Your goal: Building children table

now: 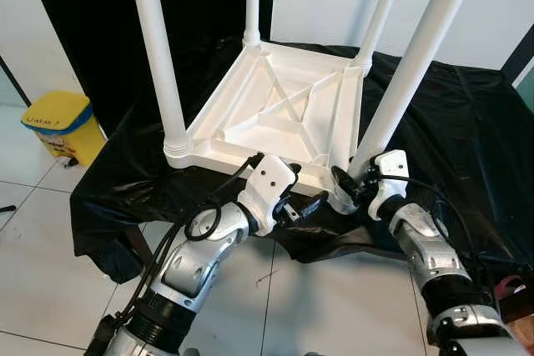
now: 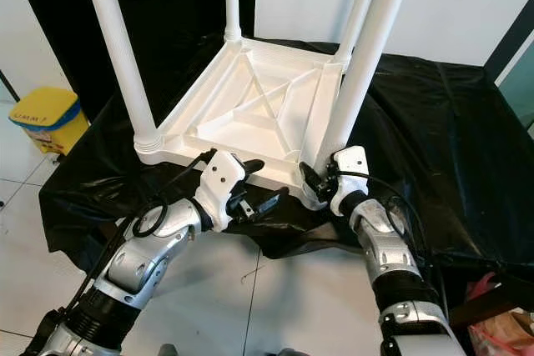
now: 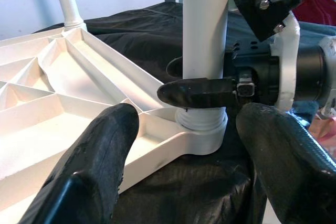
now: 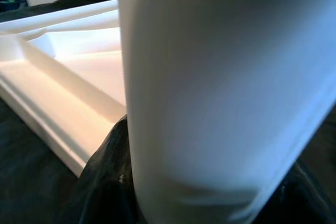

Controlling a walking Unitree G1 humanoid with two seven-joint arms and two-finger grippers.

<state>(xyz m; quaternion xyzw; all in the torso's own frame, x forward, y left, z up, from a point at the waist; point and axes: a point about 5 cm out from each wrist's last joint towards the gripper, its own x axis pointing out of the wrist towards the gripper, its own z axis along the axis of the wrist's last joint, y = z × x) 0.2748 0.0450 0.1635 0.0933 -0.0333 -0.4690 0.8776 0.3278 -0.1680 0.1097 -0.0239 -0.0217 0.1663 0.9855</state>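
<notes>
table (image 1: 284, 114): smooth white plastic, slight sheen | cloth (image 1: 467, 139): glossy black, crinkled | arm (image 1: 196, 268): brushed silver metal | fingers (image 3: 100, 166): matt black

The only writing in sight is a line of dark print on the lid of the yellow bin (image 1: 58, 127) standing on the floor at the robot's left; the letters are too small and blurred to read. Nothing else carries a legible label, brand or number.

Bright, even daylight; head views sharp. Glare sheens the black cloth (image 1: 467, 122) around the white table (image 1: 284, 114). Right wrist view: the leg (image 4: 220, 87) blurs, close up.
</notes>
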